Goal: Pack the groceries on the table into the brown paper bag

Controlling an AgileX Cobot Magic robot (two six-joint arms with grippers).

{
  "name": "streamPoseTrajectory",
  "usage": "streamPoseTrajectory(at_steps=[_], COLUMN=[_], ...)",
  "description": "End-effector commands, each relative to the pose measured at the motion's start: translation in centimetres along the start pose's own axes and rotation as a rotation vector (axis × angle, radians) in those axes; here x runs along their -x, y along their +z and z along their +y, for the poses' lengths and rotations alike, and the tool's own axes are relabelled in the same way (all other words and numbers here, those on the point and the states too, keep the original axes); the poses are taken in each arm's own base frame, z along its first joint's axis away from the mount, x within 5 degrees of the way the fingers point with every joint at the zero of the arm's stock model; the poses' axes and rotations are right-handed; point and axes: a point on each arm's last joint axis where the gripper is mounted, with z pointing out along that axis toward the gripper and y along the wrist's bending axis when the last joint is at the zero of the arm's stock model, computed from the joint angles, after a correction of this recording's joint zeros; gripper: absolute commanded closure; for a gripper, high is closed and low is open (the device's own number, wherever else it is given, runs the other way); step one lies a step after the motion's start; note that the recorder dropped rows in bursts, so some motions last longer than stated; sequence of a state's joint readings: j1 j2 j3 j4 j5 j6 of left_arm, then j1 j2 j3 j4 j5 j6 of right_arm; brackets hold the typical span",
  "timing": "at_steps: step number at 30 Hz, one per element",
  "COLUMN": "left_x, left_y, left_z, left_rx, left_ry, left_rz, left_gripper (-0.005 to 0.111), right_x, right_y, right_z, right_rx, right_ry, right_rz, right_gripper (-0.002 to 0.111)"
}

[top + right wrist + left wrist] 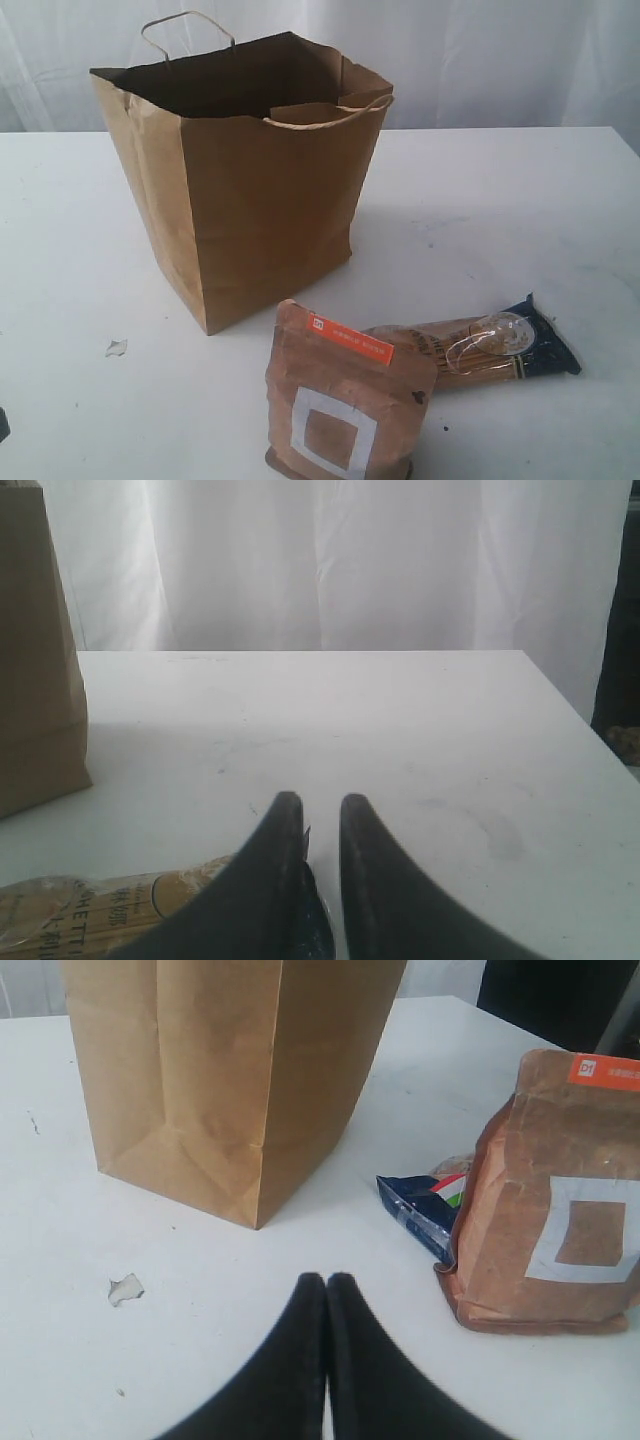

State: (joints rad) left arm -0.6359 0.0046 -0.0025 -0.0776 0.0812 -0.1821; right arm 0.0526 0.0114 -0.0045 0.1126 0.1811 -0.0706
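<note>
Two groceries rest on the white desk (520, 200) in front of the tall creased brown paper bag (260, 210): an upright brown pouch with a white square (345, 400) and a flat blue-ended spaghetti pack (470, 350). The bag's open inside is too dark to read. My left jaws are pressed together, empty; my right jaws are slightly parted, empty.

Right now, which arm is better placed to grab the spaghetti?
Right, probably: the right gripper is by the spaghetti, jaws slightly apart; the left gripper is shut, and the pouch hides most of it there.

Left pincer (326, 1280) closed, right pincer (320, 804) slightly parted
</note>
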Motion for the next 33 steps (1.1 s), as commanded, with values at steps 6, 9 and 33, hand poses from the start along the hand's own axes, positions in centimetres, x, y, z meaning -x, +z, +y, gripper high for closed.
streamPoseTrajectory(at_steps=[6, 9, 33], left_x=[0.0, 0.0, 0.0], left_y=[0.0, 0.0, 0.0], left_z=[0.0, 0.0, 0.0], left_rx=[-0.007, -0.007, -0.007], left_ry=[-0.002, -0.002, -0.002], left_rz=[-0.007, -0.007, -0.007], left_gripper=[0.107, 0.107, 0.107], right_x=[0.0, 0.0, 5.2], right_y=[0.0, 0.0, -1.7], right_z=[0.0, 0.0, -0.2], right_rx=[-0.004, -0.004, 0.186], right_ry=[-0.004, -0.004, 0.653], right_rz=[-0.015, -0.015, -0.609], right_gripper=[0.094, 0.094, 0.094])
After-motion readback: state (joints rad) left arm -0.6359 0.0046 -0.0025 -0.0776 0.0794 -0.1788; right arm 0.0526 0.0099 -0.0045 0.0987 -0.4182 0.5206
